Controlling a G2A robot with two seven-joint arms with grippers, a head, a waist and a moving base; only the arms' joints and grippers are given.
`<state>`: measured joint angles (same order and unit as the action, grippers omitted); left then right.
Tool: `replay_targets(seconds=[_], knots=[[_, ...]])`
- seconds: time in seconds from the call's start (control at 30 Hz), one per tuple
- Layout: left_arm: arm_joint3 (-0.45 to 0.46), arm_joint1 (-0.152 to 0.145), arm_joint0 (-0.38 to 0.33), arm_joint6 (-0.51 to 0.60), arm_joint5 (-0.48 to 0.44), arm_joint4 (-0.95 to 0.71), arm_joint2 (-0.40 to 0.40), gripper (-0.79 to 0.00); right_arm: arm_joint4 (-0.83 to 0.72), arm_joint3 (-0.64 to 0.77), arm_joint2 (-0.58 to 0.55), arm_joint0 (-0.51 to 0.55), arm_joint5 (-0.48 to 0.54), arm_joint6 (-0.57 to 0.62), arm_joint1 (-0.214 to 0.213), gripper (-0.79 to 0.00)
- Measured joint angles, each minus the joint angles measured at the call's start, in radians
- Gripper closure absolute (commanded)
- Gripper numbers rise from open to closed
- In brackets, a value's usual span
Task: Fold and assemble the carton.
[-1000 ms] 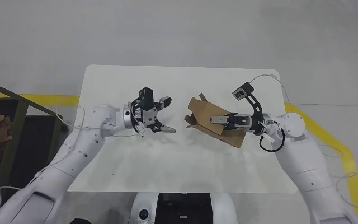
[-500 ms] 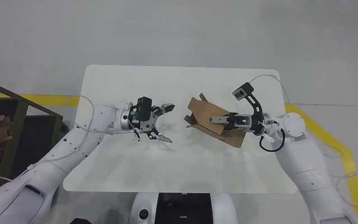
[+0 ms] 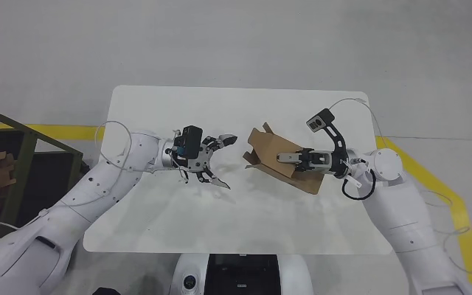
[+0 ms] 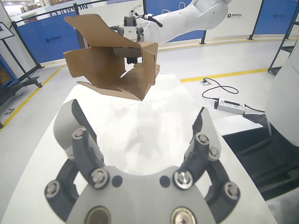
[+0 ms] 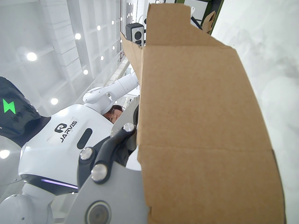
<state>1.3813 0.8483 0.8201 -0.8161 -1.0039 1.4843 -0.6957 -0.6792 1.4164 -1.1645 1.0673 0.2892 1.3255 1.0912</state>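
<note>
A brown cardboard carton (image 3: 284, 161) is held up on its side right of the table's middle, its open end with loose flaps facing left. My right gripper (image 3: 283, 158) is shut on one carton wall; one finger (image 5: 127, 117) lies against the carton (image 5: 198, 122) and the other is hidden behind the cardboard. My left gripper (image 3: 223, 161) hangs open a short way left of the carton, touching nothing. In the left wrist view the gripper (image 4: 137, 113) points at the carton's open end (image 4: 109, 71), and the right gripper (image 4: 132, 58) shows through the carton's far opening.
The white table (image 3: 147, 103) is bare around the carton. A dark green rack (image 3: 15, 147) stands off the table's left edge. On the floor beyond the table lie a power brick and cable (image 4: 230, 106).
My left gripper has moved right, closer to the carton, and turned at the wrist. The right arm and the carton have stayed still.
</note>
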Motion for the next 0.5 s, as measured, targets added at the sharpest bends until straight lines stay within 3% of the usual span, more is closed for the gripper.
replay_targets(seconds=[0.3,0.5], knots=[[0.002,0.0,0.003,0.004,0.004,-0.003,-0.001,-0.785,0.0,0.0,0.0,0.0,0.0,0.0,0.0,0.0],[0.023,-0.001,0.024,0.078,0.002,-0.028,-0.023,-0.785,0.016,0.022,0.007,0.01,-0.007,-0.023,0.001,0.0]])
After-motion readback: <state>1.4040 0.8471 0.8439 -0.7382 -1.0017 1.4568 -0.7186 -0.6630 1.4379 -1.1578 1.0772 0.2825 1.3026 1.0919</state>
